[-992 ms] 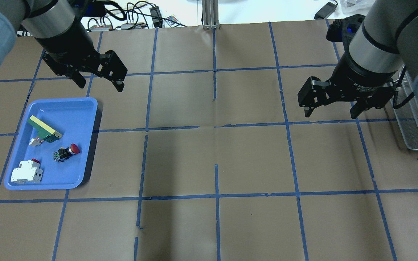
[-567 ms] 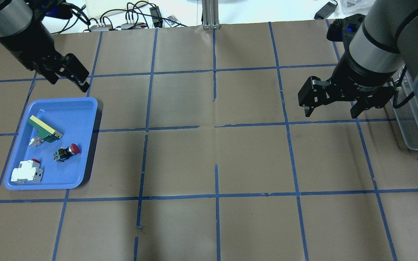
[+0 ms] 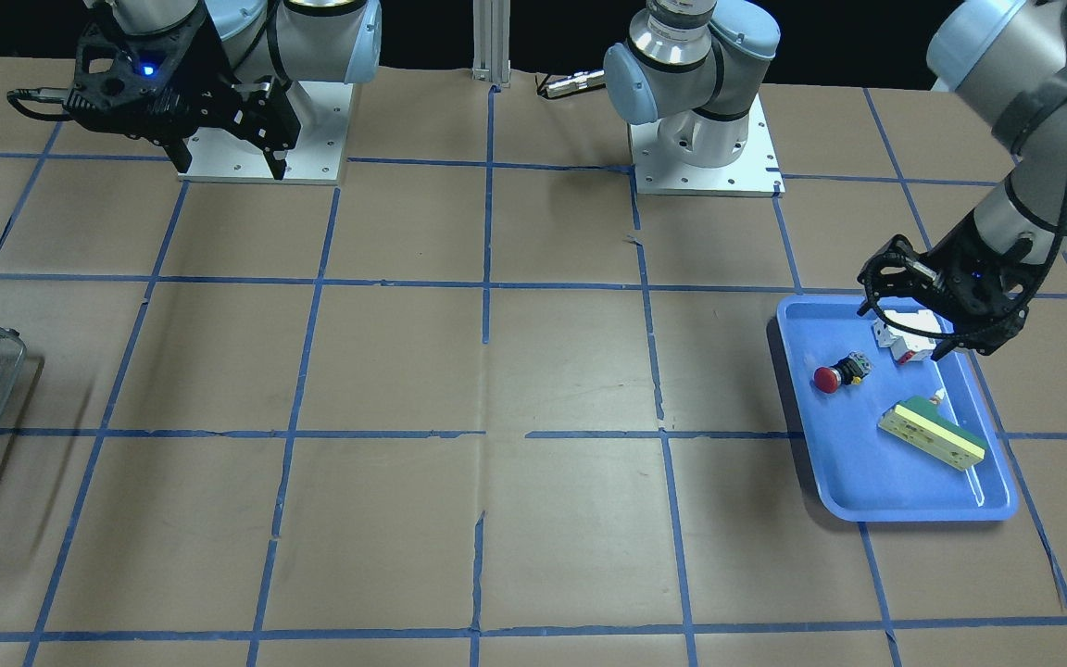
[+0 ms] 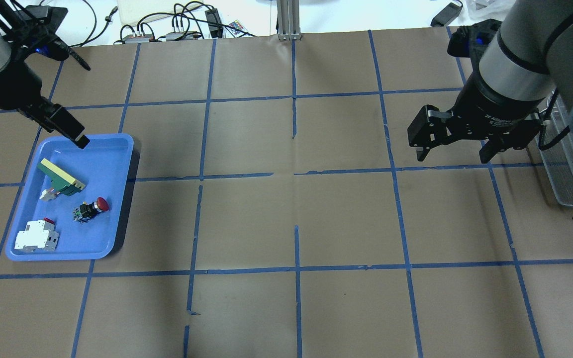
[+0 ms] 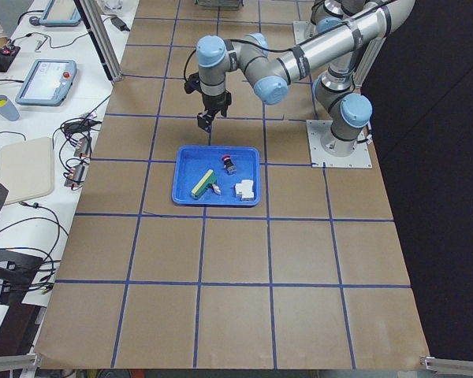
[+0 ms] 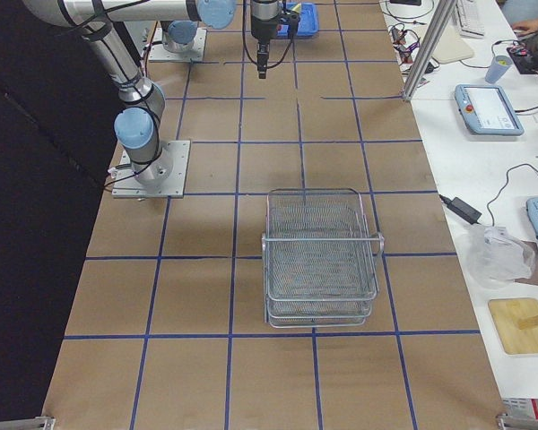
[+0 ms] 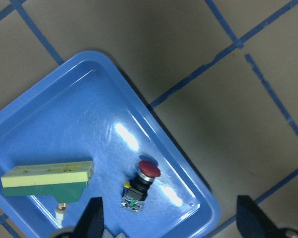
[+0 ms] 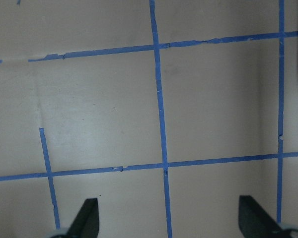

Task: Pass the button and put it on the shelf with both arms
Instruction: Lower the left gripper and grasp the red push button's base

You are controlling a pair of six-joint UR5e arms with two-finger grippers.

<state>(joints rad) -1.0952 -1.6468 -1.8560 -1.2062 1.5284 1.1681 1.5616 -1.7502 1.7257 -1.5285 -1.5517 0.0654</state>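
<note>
The button (image 4: 93, 208), with a red cap and black body, lies on its side in the blue tray (image 4: 107, 159). It also shows in the front view (image 3: 837, 373) and in the left wrist view (image 7: 143, 181). My left gripper (image 3: 909, 326) is open and empty and hovers well above the tray; in the left wrist view (image 7: 170, 220) the button lies between its fingers, far below. My right gripper (image 4: 453, 156) is open and empty above bare table, next to the wire shelf (image 4: 572, 164). The shelf shows whole in the right view (image 6: 321, 260).
A green-and-cream bar (image 4: 61, 176) and a white block (image 4: 37, 236) lie in the tray close to the button. Cables (image 4: 177, 25) and an aluminium post (image 4: 289, 20) sit at the table's far edge. Brown paper with blue tape lines covers the table.
My left arm has swung left and come over the blue tray, with its gripper still open. My right arm has barely moved. The button has not moved.
</note>
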